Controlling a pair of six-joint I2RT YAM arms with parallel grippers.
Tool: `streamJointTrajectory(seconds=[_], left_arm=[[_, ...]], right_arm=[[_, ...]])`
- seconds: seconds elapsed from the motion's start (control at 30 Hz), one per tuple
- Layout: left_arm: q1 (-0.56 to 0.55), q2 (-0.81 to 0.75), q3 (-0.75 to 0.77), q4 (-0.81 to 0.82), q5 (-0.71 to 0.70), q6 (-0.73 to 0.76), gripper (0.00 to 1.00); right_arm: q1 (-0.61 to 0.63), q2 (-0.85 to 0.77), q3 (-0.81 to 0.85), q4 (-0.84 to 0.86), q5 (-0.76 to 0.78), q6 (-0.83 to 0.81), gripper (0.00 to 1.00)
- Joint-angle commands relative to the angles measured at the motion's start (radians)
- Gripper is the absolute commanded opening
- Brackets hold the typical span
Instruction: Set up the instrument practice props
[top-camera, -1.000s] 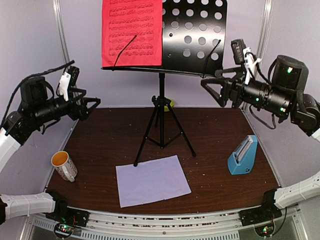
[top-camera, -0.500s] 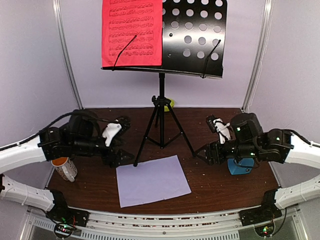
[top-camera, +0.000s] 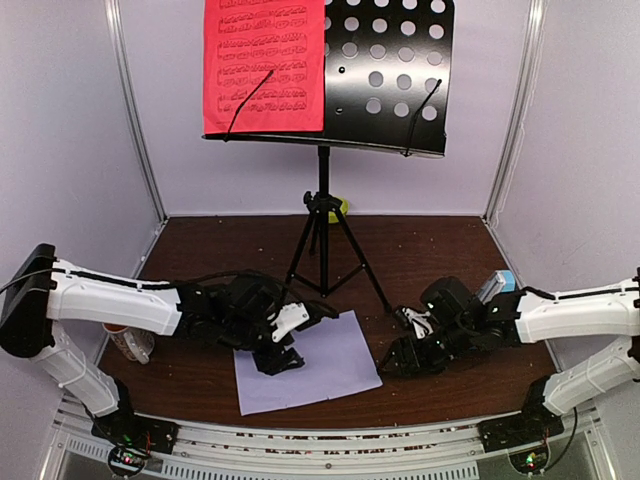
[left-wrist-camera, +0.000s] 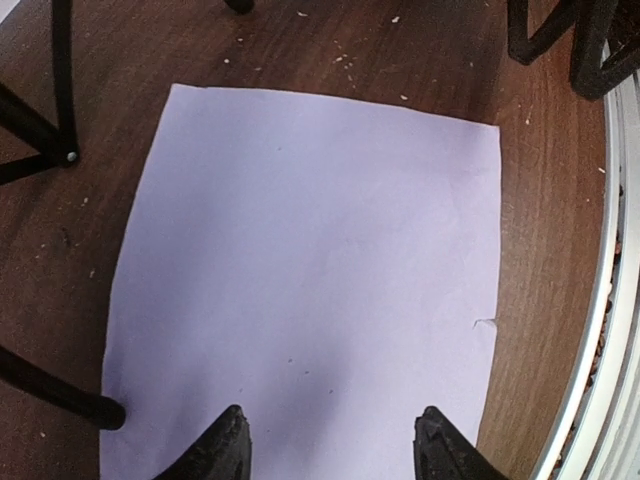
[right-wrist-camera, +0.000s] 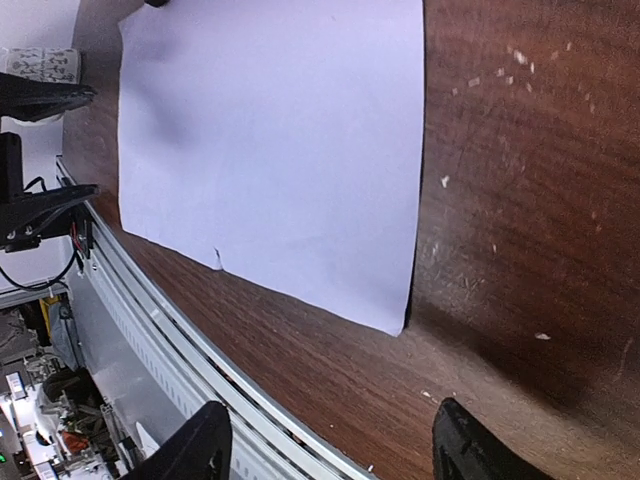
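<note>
At the desk (top-camera: 440, 270) front, the flimsy sheet (top-camera: 330, 368) probably needs a corner pinch; left gripper (left-wrist-camera: 330, 450) and right gripper (right-wrist-camera: 332, 445) gape empty.

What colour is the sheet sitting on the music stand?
The sheet is red with rows of black notes, clearest in the top view.

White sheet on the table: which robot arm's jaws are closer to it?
The left arm. Its jaws hang over the white sheet's left part; the right arm's jaws are just off its right edge, above bare table.
</note>
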Motion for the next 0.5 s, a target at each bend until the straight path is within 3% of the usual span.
streamJointTrajectory(seconds=[0.0, 0.47], left_arm=[[-0.025, 0.070, 0.024, 0.119, 0.008, 0.024, 0.55], [-0.055, 0.246, 0.064, 0.214, -0.001, -0.010, 0.49]], right_arm=[[-0.004, 0.068, -0.042, 0.145, -0.107, 0.122, 0.69], [-0.004, 0.347, 0.000, 0.288, -0.095, 0.248, 0.67]])
